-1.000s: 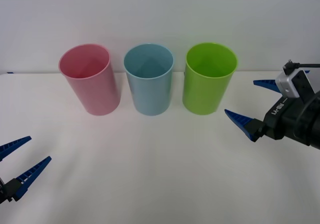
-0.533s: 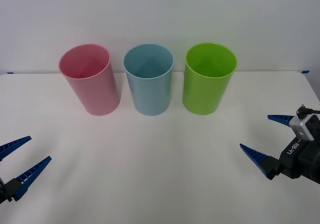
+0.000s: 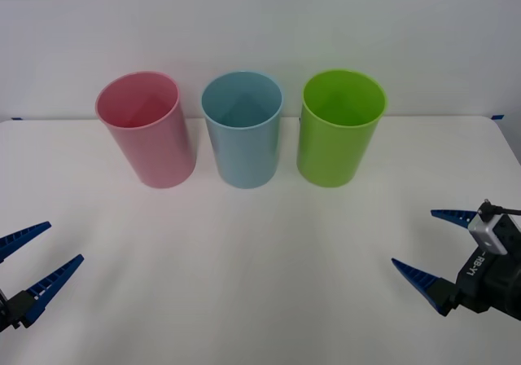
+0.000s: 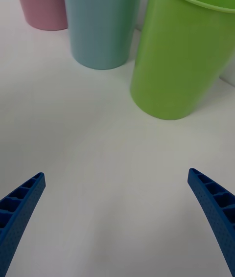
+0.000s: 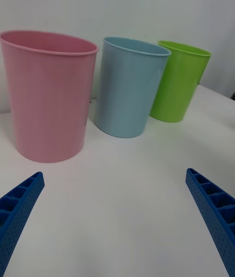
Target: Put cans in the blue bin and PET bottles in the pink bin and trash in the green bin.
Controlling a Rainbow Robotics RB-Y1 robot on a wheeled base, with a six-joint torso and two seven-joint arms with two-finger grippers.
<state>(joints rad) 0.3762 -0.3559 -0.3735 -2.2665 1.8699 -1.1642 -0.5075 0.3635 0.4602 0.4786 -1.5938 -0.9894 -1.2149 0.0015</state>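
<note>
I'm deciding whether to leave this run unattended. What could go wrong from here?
The bins stand close together in a row: a claw swinging past the green bin could knock it into the blue bin, and that into the pink bin. Both the right claw and the left claw are open and empty above the table, so the next grasp may start from nothing.

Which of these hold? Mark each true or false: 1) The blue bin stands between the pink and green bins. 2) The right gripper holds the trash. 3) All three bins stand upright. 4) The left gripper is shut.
1) True: the blue bin stands between the pink bin and the green bin.
2) False: the right gripper is open and holds nothing, low at the table's right side.
3) True.
4) False: the left gripper is open, near the table's left edge.
</note>
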